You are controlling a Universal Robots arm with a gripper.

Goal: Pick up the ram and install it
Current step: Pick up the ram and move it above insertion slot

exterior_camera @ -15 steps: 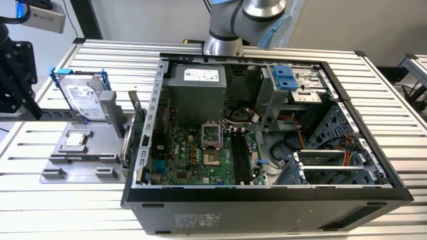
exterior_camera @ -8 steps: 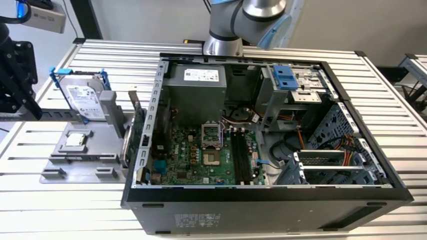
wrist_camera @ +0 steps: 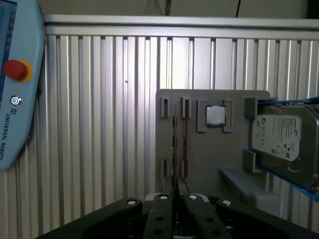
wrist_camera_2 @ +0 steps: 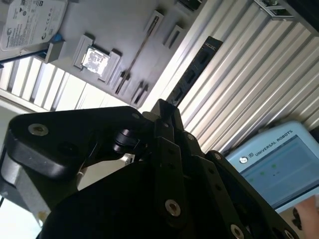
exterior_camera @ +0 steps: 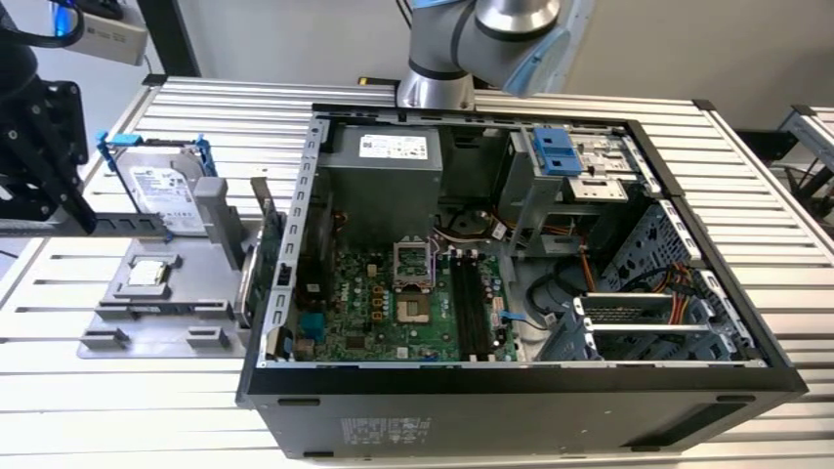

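Slatted table point(exterior_camera: 769, 225) with open computer case point(exterior_camera: 521, 420) and grey tray point(exterior_camera: 176, 295)

The arm point(exterior_camera: 509, 24) shows in the exterior view as a silver joint with a pale blue cap above a round grey base segment at the top middle. Its black wrist end point(exterior_camera: 39, 137) hangs raised at the exterior view's left edge. In both wrist views the black pincer point(wrist_camera: 177, 199) reaches away from the cameras with its linkage bars and bolt heads spread out behind it, and its two fingers point(wrist_camera_2: 162, 112) lie drawn together into one narrow tip, with a RAM stick gripped between them.
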